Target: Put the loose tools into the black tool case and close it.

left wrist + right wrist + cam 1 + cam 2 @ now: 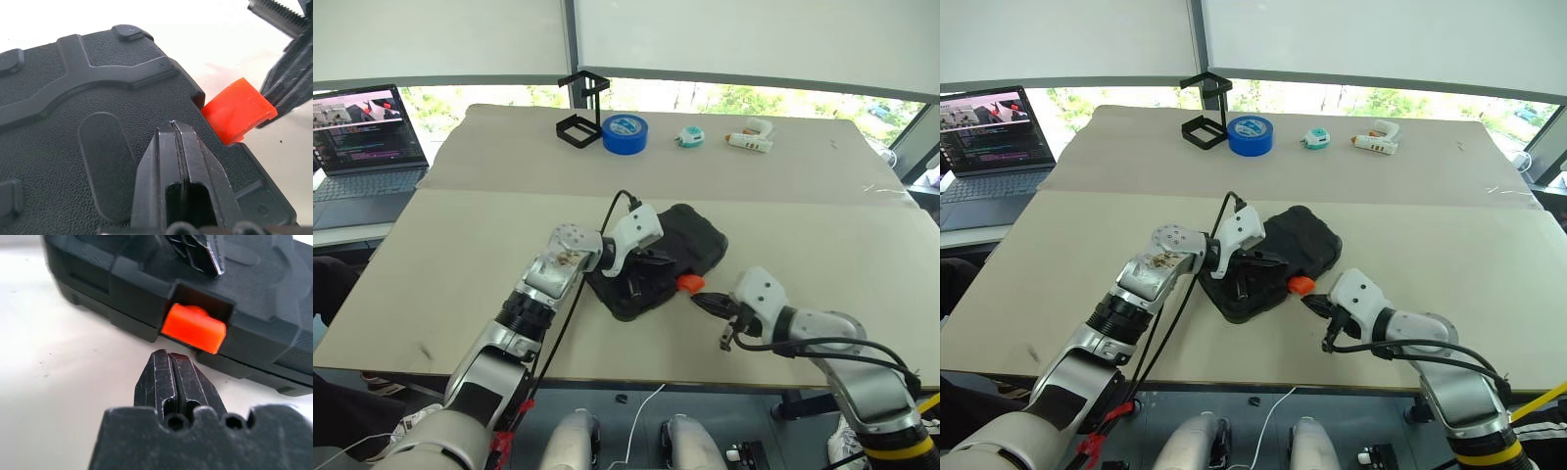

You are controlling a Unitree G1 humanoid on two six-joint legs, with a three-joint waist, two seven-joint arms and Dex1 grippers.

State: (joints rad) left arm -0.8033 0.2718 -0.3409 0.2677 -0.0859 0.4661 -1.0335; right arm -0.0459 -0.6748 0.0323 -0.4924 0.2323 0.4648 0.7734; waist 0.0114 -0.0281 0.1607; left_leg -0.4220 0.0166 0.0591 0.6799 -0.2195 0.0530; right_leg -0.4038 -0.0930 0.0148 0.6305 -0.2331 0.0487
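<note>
Case (656, 257) lid is down and pinned by the closed, empty left gripper (178, 129). Latch (194, 327) still sticks out (not snapped, apparently). It is best pressed square by the closed, empty right gripper (168, 357), lid held steady.

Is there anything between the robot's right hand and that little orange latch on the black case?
Nothing visible. The right hand, fingers shut, points straight at the orange latch on the front edge of the closed black case, with bare table in the gap. The left hand, also shut, rests on the lid, off to the side.
</note>
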